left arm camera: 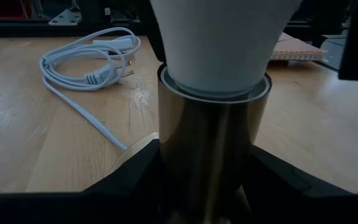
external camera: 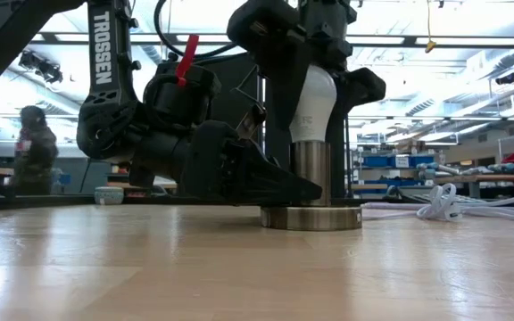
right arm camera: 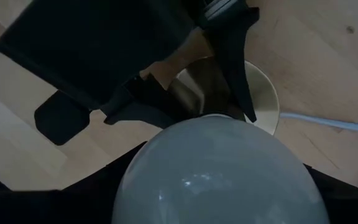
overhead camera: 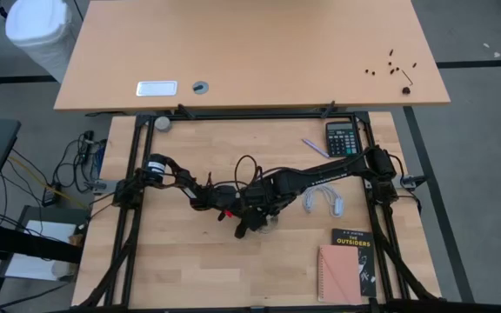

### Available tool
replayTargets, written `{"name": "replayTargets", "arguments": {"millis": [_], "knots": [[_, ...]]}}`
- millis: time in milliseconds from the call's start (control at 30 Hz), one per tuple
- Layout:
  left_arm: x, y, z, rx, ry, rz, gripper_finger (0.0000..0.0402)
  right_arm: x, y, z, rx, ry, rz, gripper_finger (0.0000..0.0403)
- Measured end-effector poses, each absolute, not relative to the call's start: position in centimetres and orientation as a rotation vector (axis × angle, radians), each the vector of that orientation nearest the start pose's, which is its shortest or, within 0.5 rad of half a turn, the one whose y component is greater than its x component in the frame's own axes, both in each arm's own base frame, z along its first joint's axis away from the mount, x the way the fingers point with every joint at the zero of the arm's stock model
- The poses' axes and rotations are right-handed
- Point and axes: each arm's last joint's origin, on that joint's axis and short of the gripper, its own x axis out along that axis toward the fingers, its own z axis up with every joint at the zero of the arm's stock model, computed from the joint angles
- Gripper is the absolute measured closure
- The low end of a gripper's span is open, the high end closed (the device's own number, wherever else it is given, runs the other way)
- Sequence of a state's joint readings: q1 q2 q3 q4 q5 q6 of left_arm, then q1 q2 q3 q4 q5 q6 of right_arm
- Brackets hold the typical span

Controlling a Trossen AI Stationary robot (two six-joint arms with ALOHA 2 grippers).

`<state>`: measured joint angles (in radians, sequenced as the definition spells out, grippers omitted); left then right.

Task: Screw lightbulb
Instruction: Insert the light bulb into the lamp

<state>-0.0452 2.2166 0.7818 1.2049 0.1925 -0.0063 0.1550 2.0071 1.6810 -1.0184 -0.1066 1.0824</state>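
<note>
The lightbulb (external camera: 313, 105) stood upright in the socket (external camera: 310, 183), between the right gripper's (external camera: 303, 67) fingers (external camera: 277, 107). The left gripper's (external camera: 315, 190) fingers (external camera: 266, 178) clasped the socket's stem below. The cord (left arm camera: 86, 71) lay beyond those fingers.

"TROSSEN" on robot arm (external camera: 105, 53); "THE OUTSIDERS" on black book (overhead camera: 355, 246) cover.

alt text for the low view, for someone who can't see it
A white pear-shaped lightbulb stands upright in a silvery metal socket on the wooden table, with the right gripper around it from above. The left gripper holds the socket from the side.
</note>
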Motion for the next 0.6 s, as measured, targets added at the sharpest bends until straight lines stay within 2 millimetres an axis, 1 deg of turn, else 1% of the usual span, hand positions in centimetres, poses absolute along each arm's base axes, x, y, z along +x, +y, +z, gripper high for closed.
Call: {"name": "replayTargets", "arguments": {"millis": [133,267,600], "knots": [[36.5,-2.2,5.8,-0.022,0.230,-0.231,0.0204,40.0,6.3,22.7,0.864,1.316,-0.515,0.0128],[36.5,-2.1,5.8,-0.018,0.228,-0.215,0.0204,40.1,6.2,22.7,0.799,1.305,-0.492,0.0109],[36.5,-2.1,5.8,-0.019,0.226,-0.220,0.0204,40.1,5.5,22.8,0.802,1.313,-0.489,0.0021]]}}
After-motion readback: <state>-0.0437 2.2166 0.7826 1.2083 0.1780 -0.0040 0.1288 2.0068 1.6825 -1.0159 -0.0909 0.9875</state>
